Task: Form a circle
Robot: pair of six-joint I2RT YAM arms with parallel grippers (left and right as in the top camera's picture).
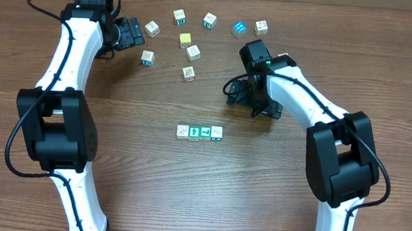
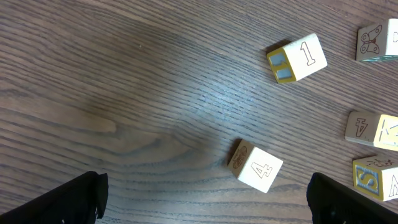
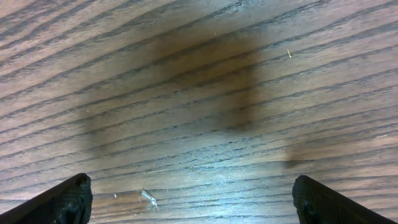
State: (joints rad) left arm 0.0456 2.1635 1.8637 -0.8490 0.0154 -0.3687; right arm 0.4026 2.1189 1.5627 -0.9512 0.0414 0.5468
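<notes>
Several small lettered and numbered cube blocks lie scattered at the far side of the table, among them a yellow one (image 1: 185, 40) and a blue one (image 1: 238, 28). A straight row of several blocks (image 1: 199, 133) sits near the table's middle. My left gripper (image 1: 133, 36) hovers open just left of the scattered group. In its wrist view a "4" block (image 2: 255, 166) lies ahead of the open left gripper (image 2: 208, 202), with a "1" block (image 2: 297, 58) farther off. My right gripper (image 1: 248, 99) hangs open over bare wood (image 3: 199, 124), holding nothing.
More blocks crowd the right edge of the left wrist view, including a butterfly block (image 2: 376, 40). Both arm bases (image 1: 61, 128) stand at the near left and right of the wooden table. A small scrap of clear tape (image 3: 148, 198) lies under the right gripper.
</notes>
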